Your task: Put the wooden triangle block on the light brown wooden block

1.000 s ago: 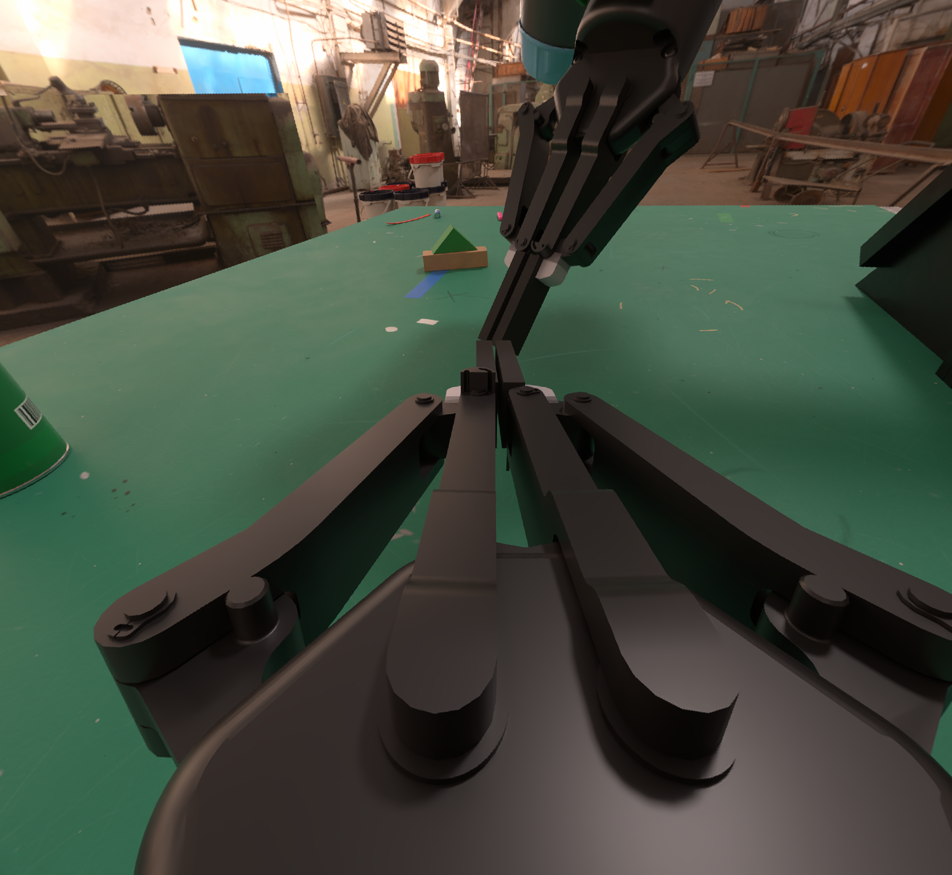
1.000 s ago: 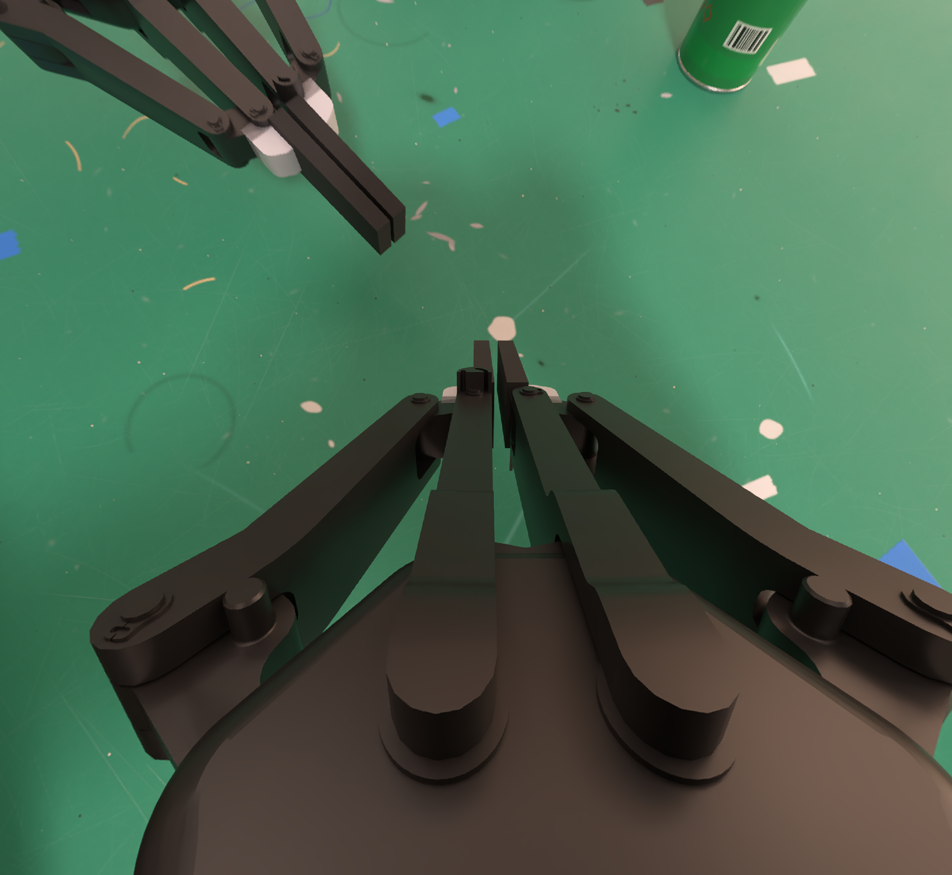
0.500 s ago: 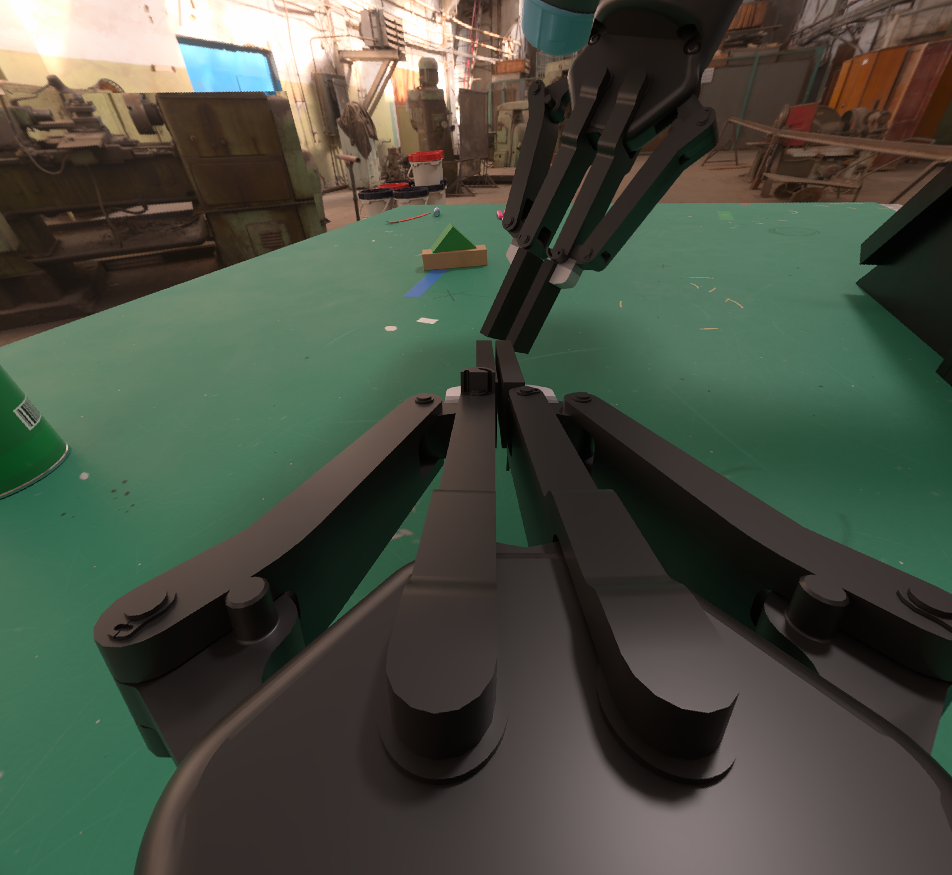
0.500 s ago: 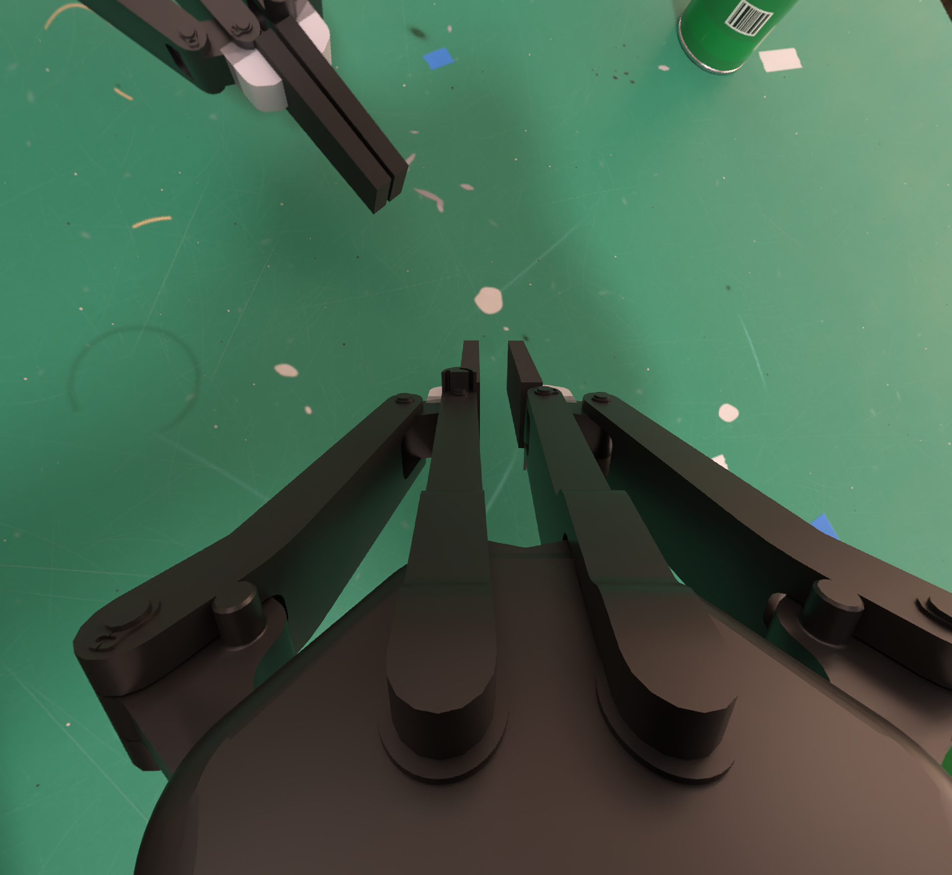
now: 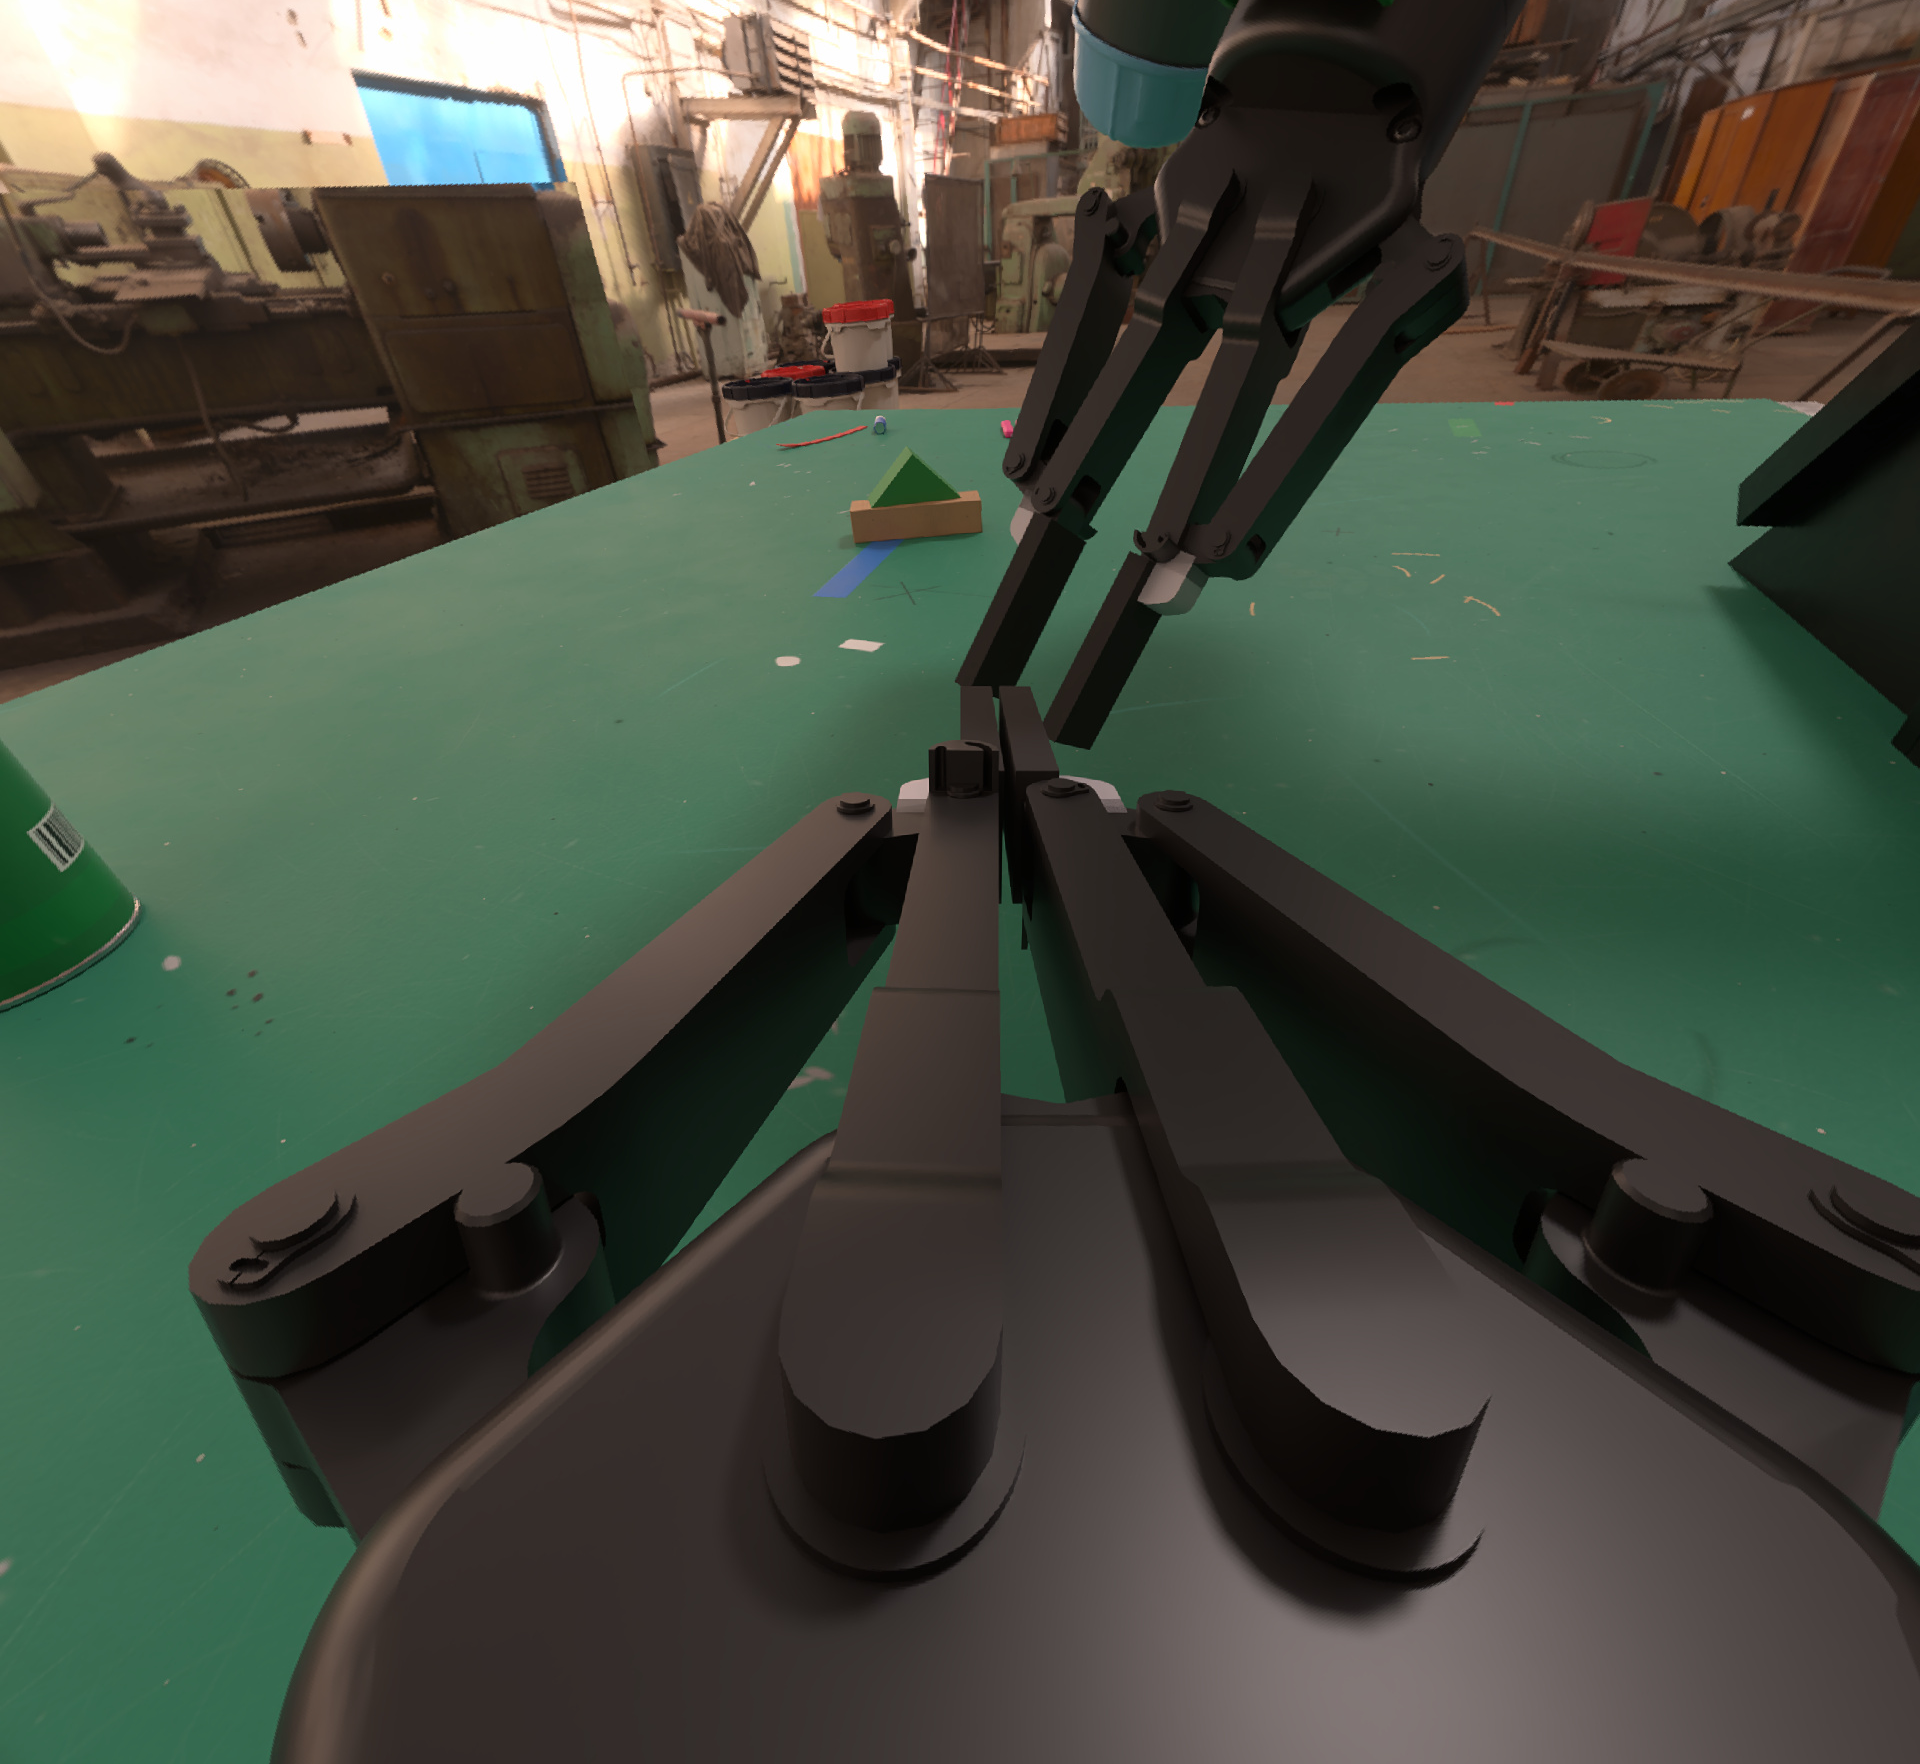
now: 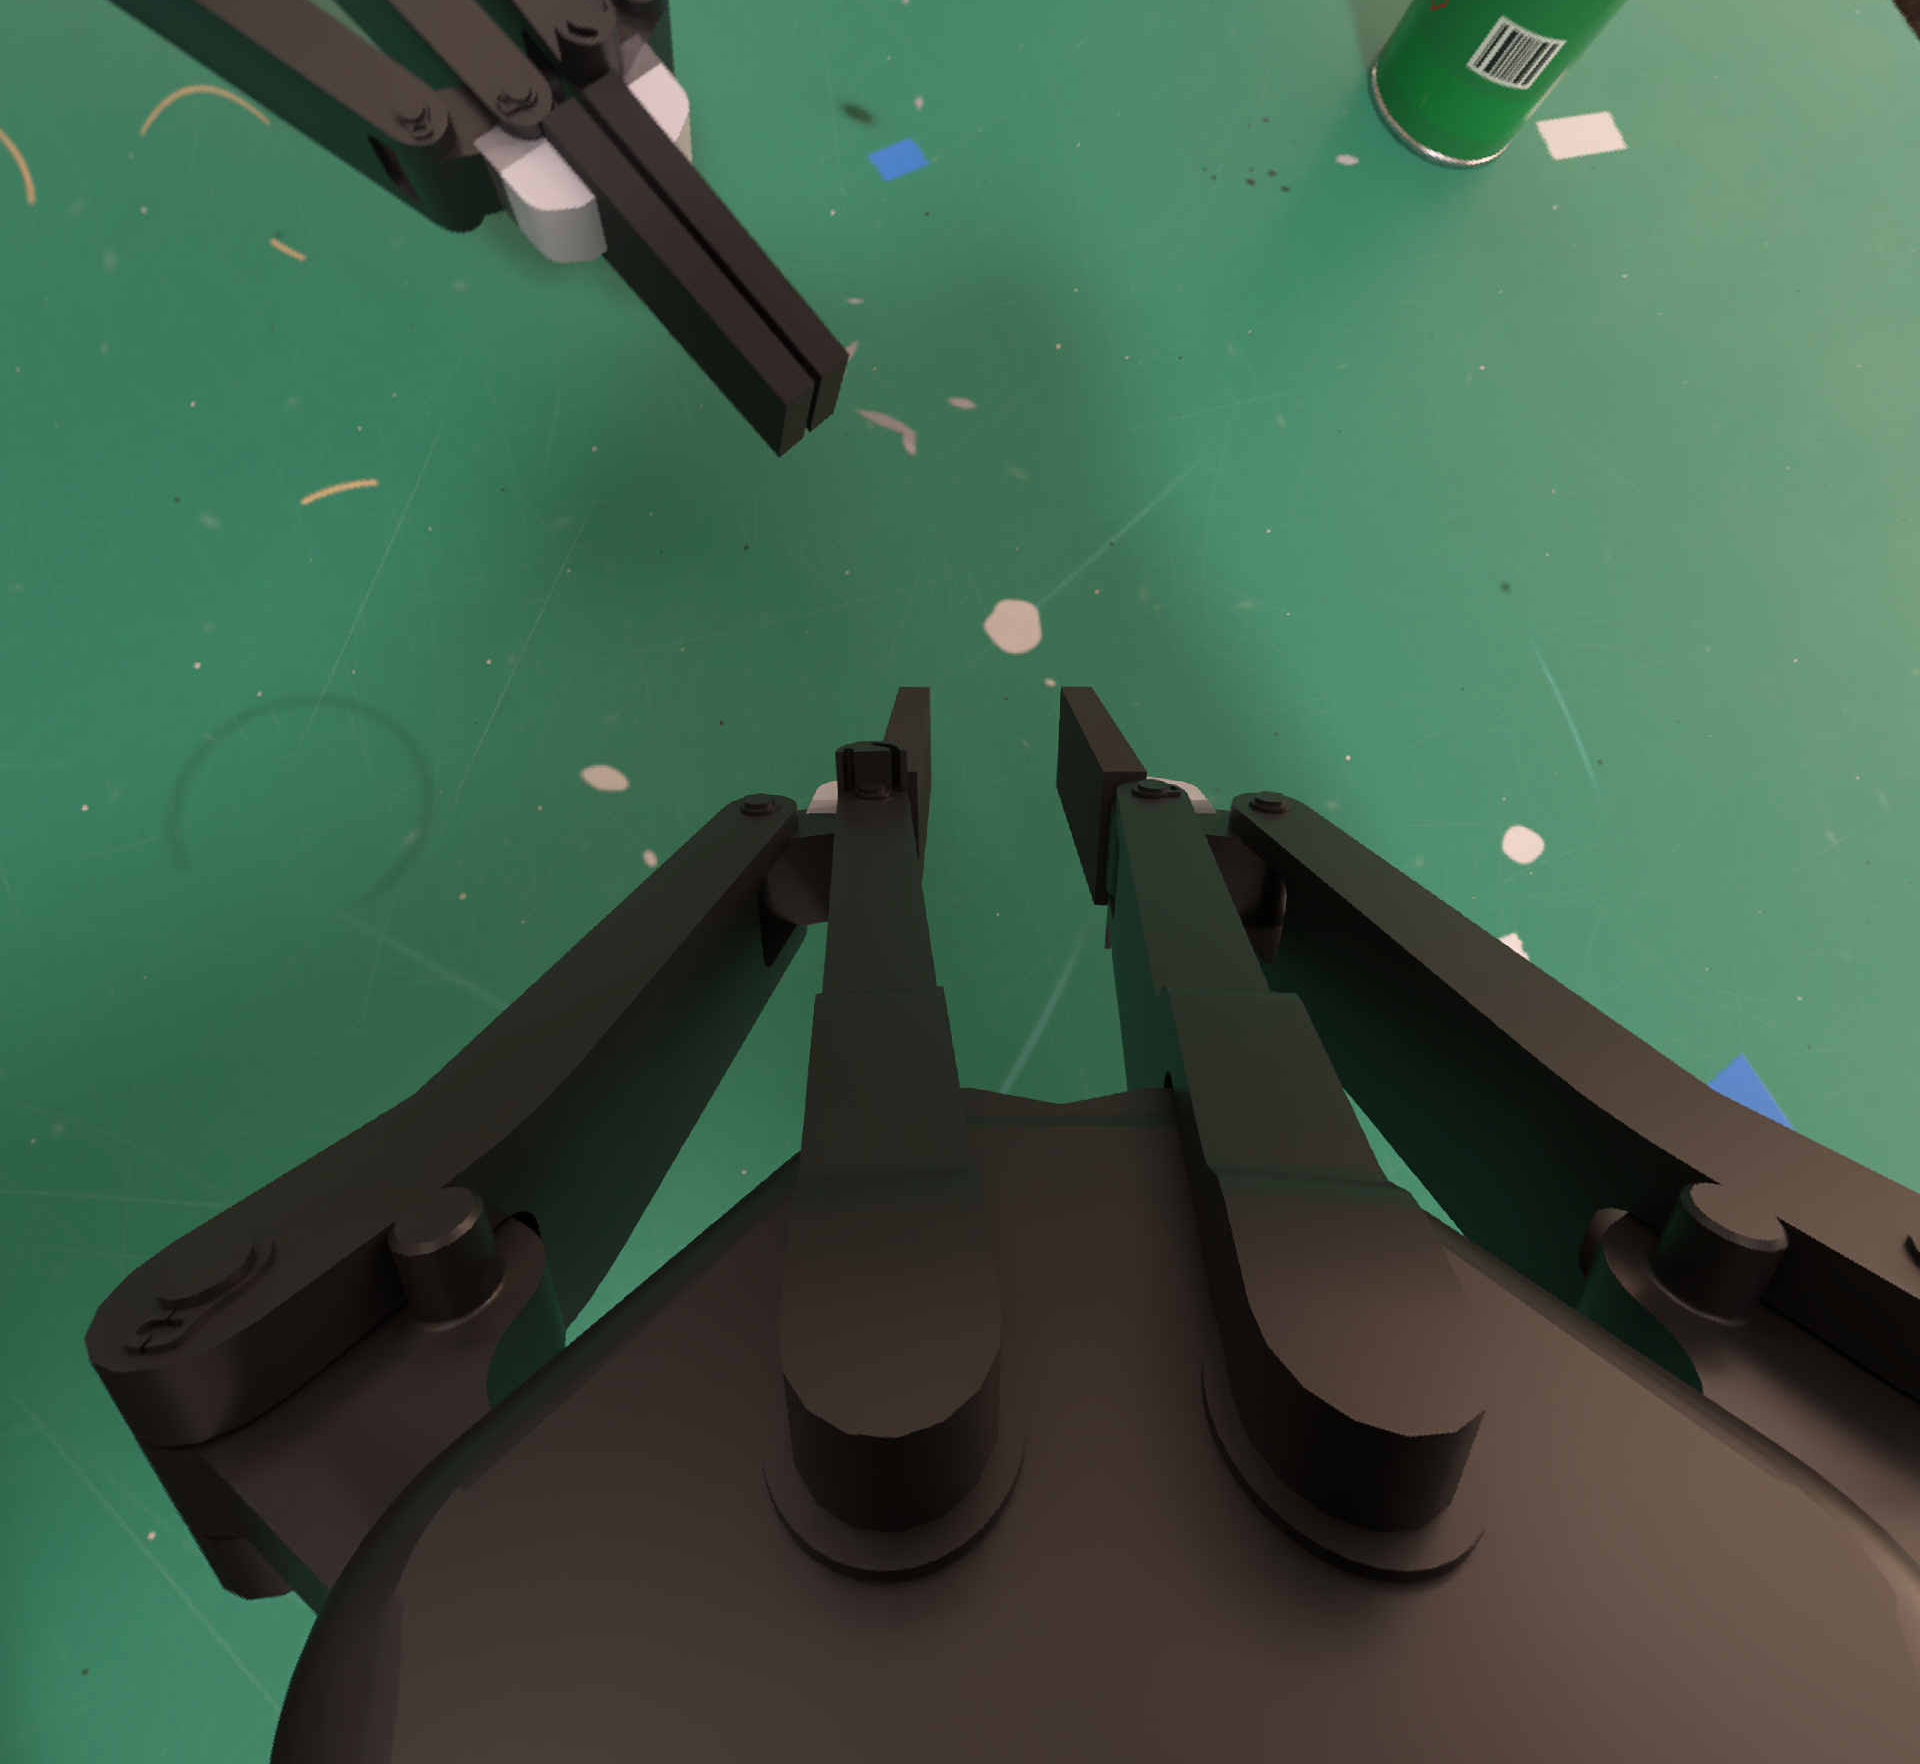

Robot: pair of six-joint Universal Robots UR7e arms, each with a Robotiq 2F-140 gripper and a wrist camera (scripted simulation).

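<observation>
A green triangle block (image 5: pixel 912 480) appears to rest on the top of a light brown wooden block (image 5: pixel 914 521), far off on the green table in the left wrist view. Neither block shows in the right wrist view. My left gripper (image 5: pixel 1003 708) is shut and empty, low over the table; it also shows in the right wrist view (image 6: pixel 810 413) at upper left. My right gripper (image 6: pixel 995 706) is partly open and empty, pointing down at the table. In the left wrist view it (image 5: pixel 1029 701) hangs just beyond my left fingertips, well short of the blocks.
A green can (image 6: pixel 1496 21) stands at the upper right of the right wrist view and at the left edge of the left wrist view (image 5: pixel 42 893). A dark box (image 5: pixel 1849 561) sits at the right. A blue tape strip (image 5: pixel 857 571) lies before the blocks. Paper scraps dot the table (image 5: pixel 520 779).
My right gripper's fingers have spread from shut to partly open, and it has shifted a little over the table. My left gripper has stayed shut and still.
</observation>
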